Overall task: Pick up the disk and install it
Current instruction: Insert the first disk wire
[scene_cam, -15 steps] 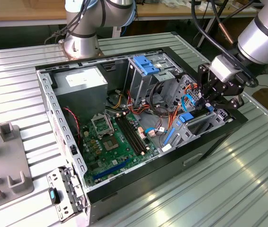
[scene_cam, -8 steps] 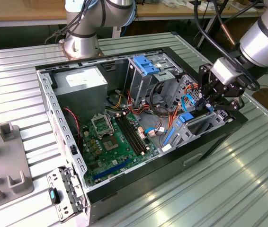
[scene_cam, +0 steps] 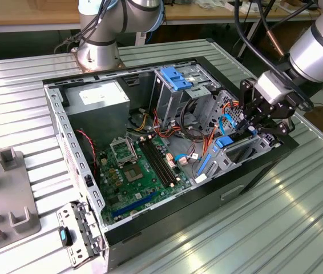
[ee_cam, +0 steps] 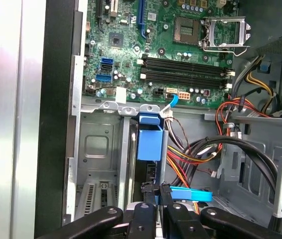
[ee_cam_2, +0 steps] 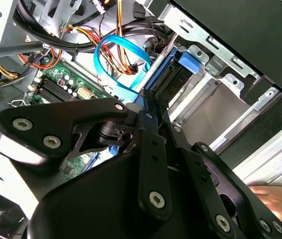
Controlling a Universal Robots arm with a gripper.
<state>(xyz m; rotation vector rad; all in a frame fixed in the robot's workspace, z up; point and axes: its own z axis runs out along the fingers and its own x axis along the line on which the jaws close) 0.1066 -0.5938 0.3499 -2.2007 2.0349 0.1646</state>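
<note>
The disk, a dark drive in a bright blue carrier, stands on edge in the metal drive bay at the case's front corner. In the exterior view the disk is at the case's right side, partly inside the bay. The black gripper hangs right above it. In both wrist views the gripper has its fingers pressed close on the disk's thin upper edge. The blue rail of the disk runs from the gripper down into the bay.
The open computer case lies on a ribbed metal table. Inside are a green motherboard, a grey power supply, a cage with a light-blue latch plate and loose coloured cables beside the bay. A grey fixture sits at the exterior view's left.
</note>
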